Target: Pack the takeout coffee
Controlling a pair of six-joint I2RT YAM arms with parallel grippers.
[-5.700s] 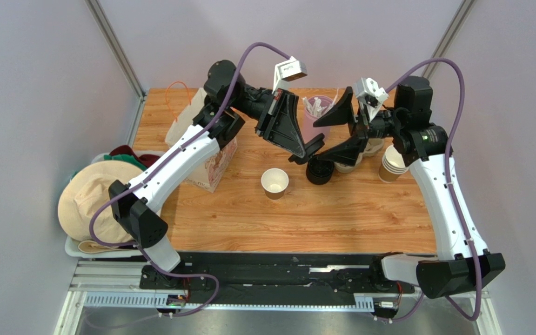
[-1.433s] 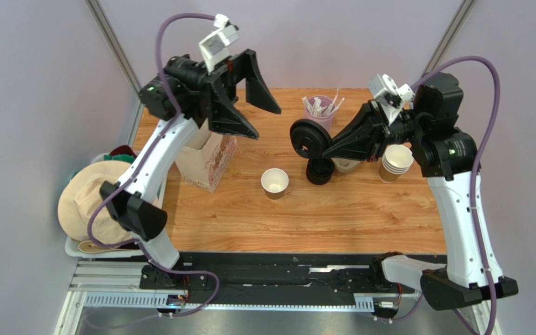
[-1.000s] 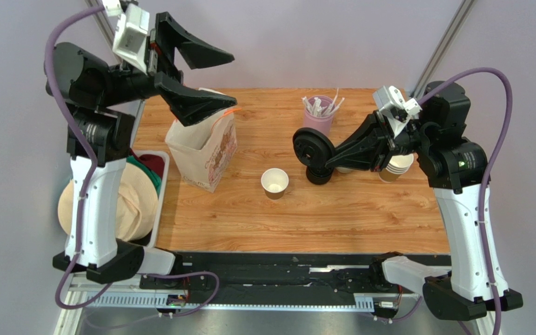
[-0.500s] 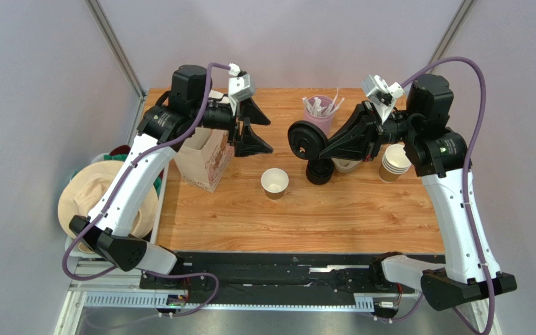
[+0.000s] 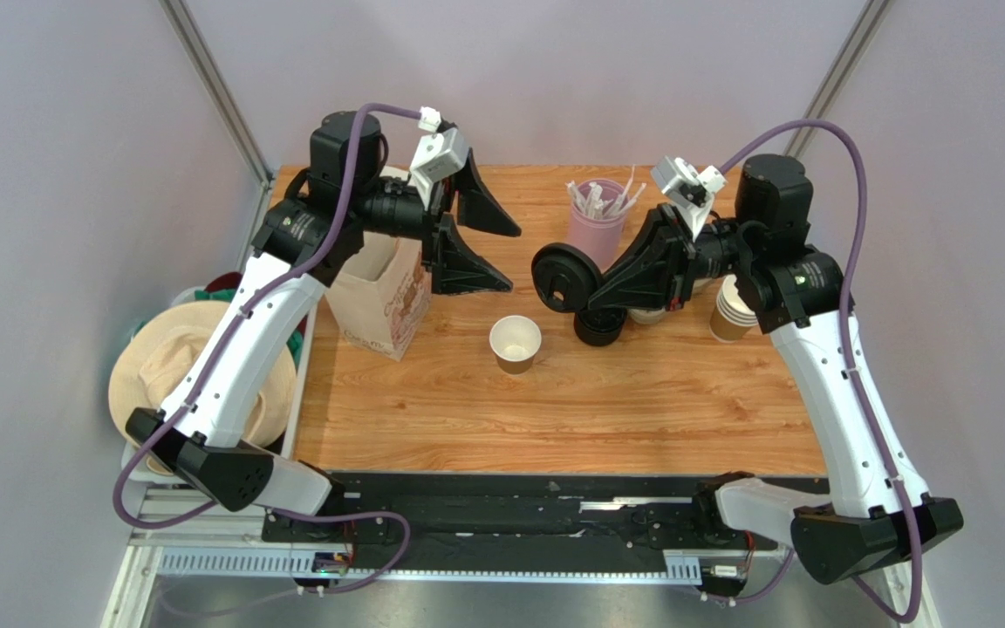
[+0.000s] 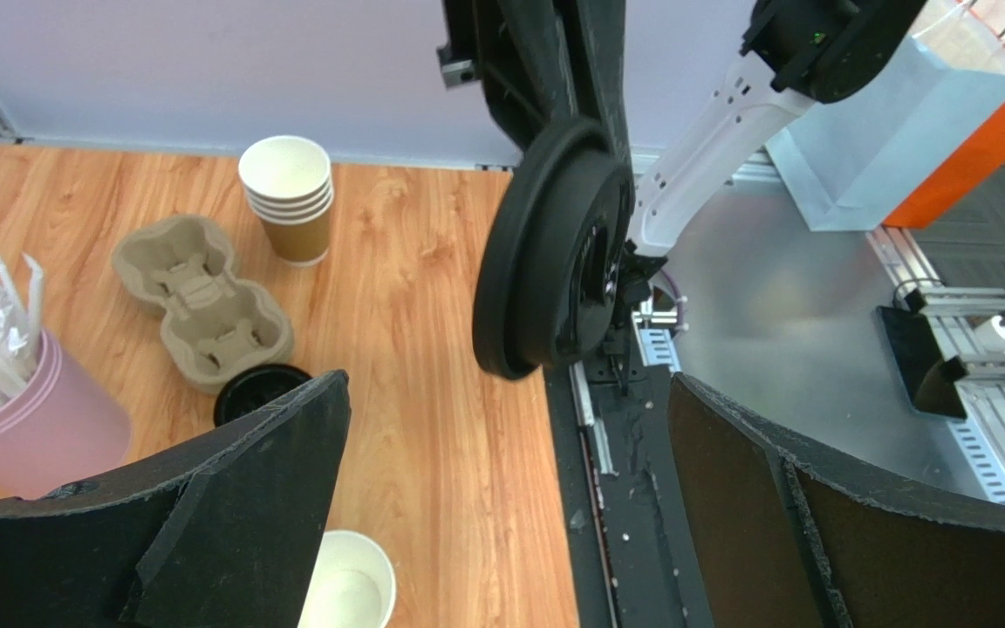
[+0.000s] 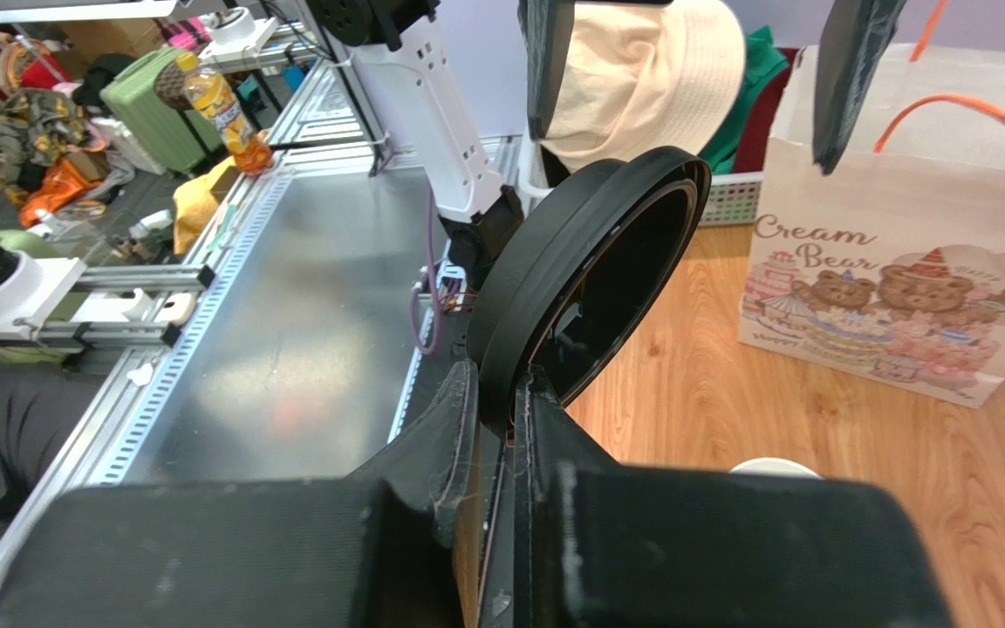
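The right gripper (image 5: 593, 291) clamps the black lid (image 5: 555, 278) on edge, off the table (image 5: 678, 406); left gripper (image 5: 495, 255) spread wide, empty, beside paper bag (image 5: 383, 295); cup (image 5: 516, 343) uncovered.

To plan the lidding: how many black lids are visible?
2. One lid is held in the right gripper; the other lid lies on the table beside the cup tray. More may hide beneath it.

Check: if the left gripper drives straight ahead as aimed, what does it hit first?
Most likely the black lid, held on edge in the right gripper. In the left wrist view it sits dead ahead between the open left gripper's fingers. Nothing shows in between, though depth is hard to judge.
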